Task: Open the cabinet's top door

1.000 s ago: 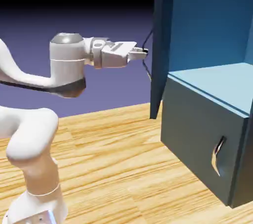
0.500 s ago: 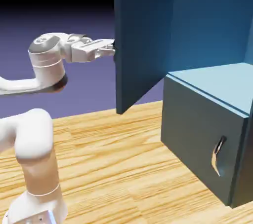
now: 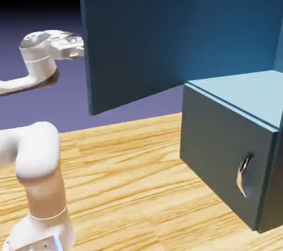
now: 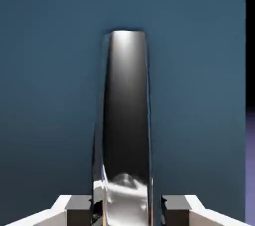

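Presently: one tall, dark teal-blue top door [image 3: 135,48], swung wide; its curved silver handle [image 4: 125,105], between the fingertips of one white two-finger gripper [image 4: 127,211], jaws parted; one shorter lower panel [image 3: 218,145], closed.

Pale yellow wood-grain planking [image 3: 121,172] spreads across the lower part of the exterior view, its streaks running roughly sideways and its far edge slanting up toward the exterior view's right. Behind it stands a plain blue-violet backdrop [image 3: 61,95], darkening upward to black. Bright light washes the planking's grain nearly white in places.
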{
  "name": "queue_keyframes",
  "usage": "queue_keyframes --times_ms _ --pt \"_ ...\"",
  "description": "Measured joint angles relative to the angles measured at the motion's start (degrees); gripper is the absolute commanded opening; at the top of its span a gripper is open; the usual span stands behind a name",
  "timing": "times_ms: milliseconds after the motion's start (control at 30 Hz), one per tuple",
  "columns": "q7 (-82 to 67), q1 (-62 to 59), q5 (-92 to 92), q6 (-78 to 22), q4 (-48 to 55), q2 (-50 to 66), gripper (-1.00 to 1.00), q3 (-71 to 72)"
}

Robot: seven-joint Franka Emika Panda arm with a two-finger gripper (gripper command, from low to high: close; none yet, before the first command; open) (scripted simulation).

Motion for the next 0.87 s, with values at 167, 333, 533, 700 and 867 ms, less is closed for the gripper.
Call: queue_keyframes --times_ms 167,333,533,700,867 --pt "7.61 9.72 -8.23 -6.78 0.05 10.08 -1.00 -3.74" --pt "10.97 5.60 -6.66 -16.10 8.07 17.52 -1.00 3.06" --pt "11.12 -6.72 -1.95 -25.48 20.26 21.20 -1.00 14.06" --pt "10.07 -17.10 0.78 -31.79 29.82 21.81 -1.00 21.76" --pt "7.89 -27.47 2.90 -37.49 39.49 20.59 -1.00 28.24"
